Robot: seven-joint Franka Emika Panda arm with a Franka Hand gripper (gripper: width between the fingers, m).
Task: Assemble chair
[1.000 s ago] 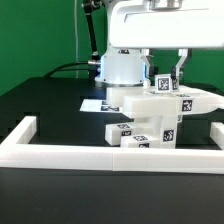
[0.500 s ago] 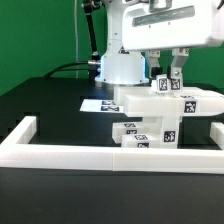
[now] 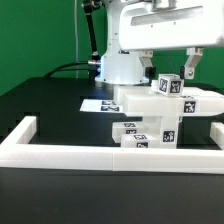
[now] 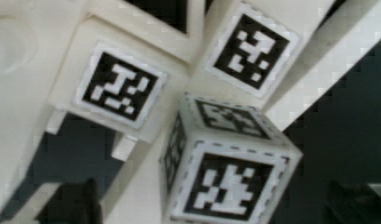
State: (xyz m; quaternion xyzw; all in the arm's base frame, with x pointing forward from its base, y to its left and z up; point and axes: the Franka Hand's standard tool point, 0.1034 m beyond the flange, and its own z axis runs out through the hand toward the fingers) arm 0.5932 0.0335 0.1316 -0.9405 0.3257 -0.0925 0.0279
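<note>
My two-finger claw (image 3: 171,67) is hovering spread wide and pinching nothing. Its fingers (image 3: 190,62) are sitting above and to either side of the small white tagged block (image 3: 168,85). That block is standing upright on top of the white blocky plastic chair assembly (image 3: 145,100), toward the exterior view's right. The chair is resting on the black table (image 3: 40,100), right behind the near bar of the long white border frame (image 3: 60,152); I can't tell if they're touching. The flat white marker board (image 3: 98,103) is lying farther back, toward the exterior view's left. The wrist view is showing the block (image 4: 231,150) close up beside a tagged white chair panel (image 4: 125,85).
</note>
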